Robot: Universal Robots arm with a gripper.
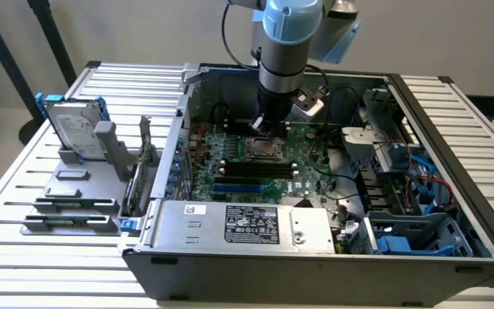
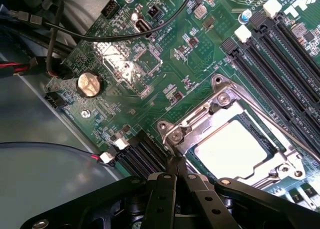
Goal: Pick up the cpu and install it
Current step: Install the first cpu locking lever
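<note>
You're looking at an open PC case (image 1: 316, 257) on a slatted table (image 1: 24, 212), filling the centre and right of the exterior frame. The arm (image 1: 285, 38) comes down from the top centre into the case, and the gripper (image 1: 264, 132) sits low over the motherboard (image 1: 229, 180), just above the socket (image 1: 262, 149) at mid-frame. In the wrist view the gripper (image 2: 176, 176) has its black fingers (image 2: 161, 199) drawn together, tips meeting, nothing between them; the tips sit at the edge of the socket's metal frame (image 2: 220, 101). The cpu (image 2: 232, 150), bright silver top, lies flat inside that socket (image 2: 240, 139), seated under the frame's opening, just beside the fingertips. Whether the fingertips touch the frame, you cannot tell. Dark memory slots (image 2: 280, 54) run diagonally at the wrist view's upper right; a coin cell (image 2: 89, 84) shines at middle left, with a black cable (image 2: 165, 19) crossing the board near the top. In the exterior view the power supply (image 1: 247, 225) lies along the case's near edge at lower centre, blue-clipped drive bays (image 1: 410, 238) at lower right. On the left of the frame a grey holder (image 1: 75, 193) stands on the table with a hard drive (image 1: 74, 132) upright in it, blue frame around it.
</note>
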